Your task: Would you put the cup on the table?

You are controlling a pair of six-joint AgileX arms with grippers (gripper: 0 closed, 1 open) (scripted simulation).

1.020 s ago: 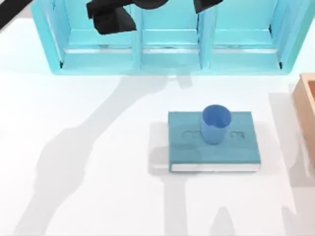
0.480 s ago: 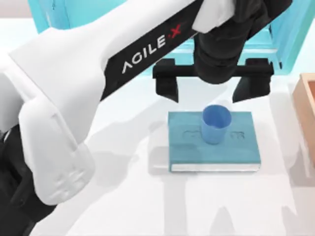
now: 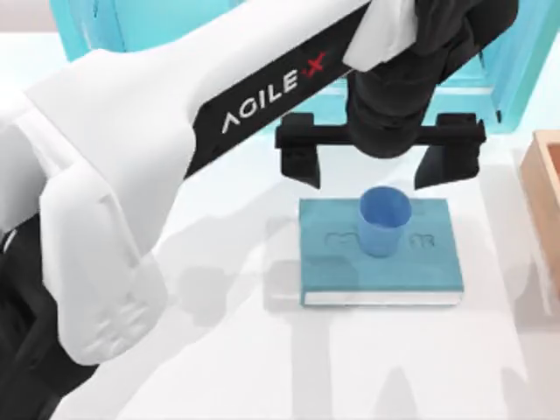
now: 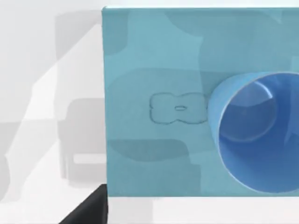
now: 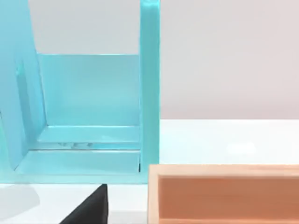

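Note:
The small blue cup [image 3: 382, 220] stands upright on the teal book [image 3: 350, 262], which lies on the white table [image 3: 219, 350]. My left arm reaches in from the left, and its gripper [image 3: 378, 168] hangs open above the far edge of the book. Its black fingers [image 3: 299, 161] are spread wider than the cup and touch nothing. In the left wrist view the cup [image 4: 257, 133] shows from above on the book [image 4: 154, 70], with one fingertip [image 4: 88, 212] at the picture's edge. In the right wrist view, my right gripper's fingertip [image 5: 91, 209] faces the shelf, spread wide.
A light-blue shelf unit [image 3: 516, 79] runs along the back of the table. An orange open box [image 3: 544, 188] sits at the right edge, close to the book, and appears again as the box [image 5: 224, 193] in the right wrist view. White table lies in front and left of the book.
The left arm has swung in from the back left and now hangs over the cup; in the last half second it shifted only slightly. The cup and book have not moved.

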